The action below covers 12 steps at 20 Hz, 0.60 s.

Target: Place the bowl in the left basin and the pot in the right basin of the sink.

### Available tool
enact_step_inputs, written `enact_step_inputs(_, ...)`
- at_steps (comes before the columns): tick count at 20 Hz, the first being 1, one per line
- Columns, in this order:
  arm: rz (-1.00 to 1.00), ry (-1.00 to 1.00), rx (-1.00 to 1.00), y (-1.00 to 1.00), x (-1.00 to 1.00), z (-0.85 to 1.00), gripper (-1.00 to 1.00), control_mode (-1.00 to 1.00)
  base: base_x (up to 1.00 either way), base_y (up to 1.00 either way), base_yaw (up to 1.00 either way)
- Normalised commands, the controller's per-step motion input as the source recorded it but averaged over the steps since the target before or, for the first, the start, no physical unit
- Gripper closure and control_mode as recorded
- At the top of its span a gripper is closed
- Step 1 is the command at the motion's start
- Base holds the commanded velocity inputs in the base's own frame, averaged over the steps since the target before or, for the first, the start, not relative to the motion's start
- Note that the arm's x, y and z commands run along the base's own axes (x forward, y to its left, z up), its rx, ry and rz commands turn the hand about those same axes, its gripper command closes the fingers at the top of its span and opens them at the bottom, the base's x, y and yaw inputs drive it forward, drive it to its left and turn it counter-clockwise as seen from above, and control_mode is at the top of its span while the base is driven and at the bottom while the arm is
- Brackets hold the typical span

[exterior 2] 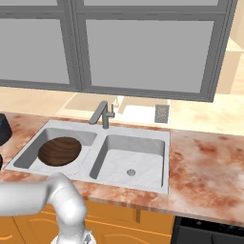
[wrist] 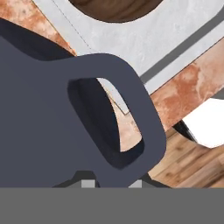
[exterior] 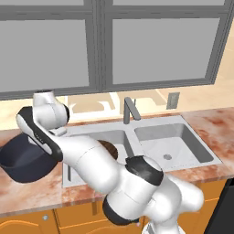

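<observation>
The dark navy pot (exterior: 23, 161) is over the counter to the left of the sink (exterior: 192, 122); whether it rests there or is raised I cannot tell. Its body (wrist: 39, 122) and loop handle (wrist: 146, 118) fill the hand view. My gripper (wrist: 111, 183) is shut on that handle, which runs down between the two fingertips. The brown wood-grain bowl (exterior 2: 59, 150) lies in the left basin (exterior 2: 85, 136); the arm partly covers it in the left base view (exterior: 109, 147). The right basin (exterior 2: 125, 164) holds nothing but its drain.
An angular grey faucet (exterior 2: 102, 114) stands at the back of the divider. Grey-fronted wall cabinets (exterior: 155, 45) hang above. Reddish marble counter (exterior 2: 209, 162) stretches to the right. An outlet (exterior 2: 161, 113) is on the wall. My arm (exterior: 91, 164) crosses the sink's front left.
</observation>
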Motion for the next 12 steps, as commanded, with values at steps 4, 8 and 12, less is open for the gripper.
enact_step_inputs(4,-0.03,-0.01,0.03,-0.34,-0.09,0.25,1.0,-1.0,0.0,0.0,0.0)
enact_step_inputs(8,-0.03,-0.01,0.04,-0.37,-0.16,0.21,1.0,-1.0,0.0,0.0,0.0)
enact_step_inputs(12,-0.03,0.0,0.05,-0.41,-0.17,0.23,1.0,-1.0,0.0,0.0,0.0)
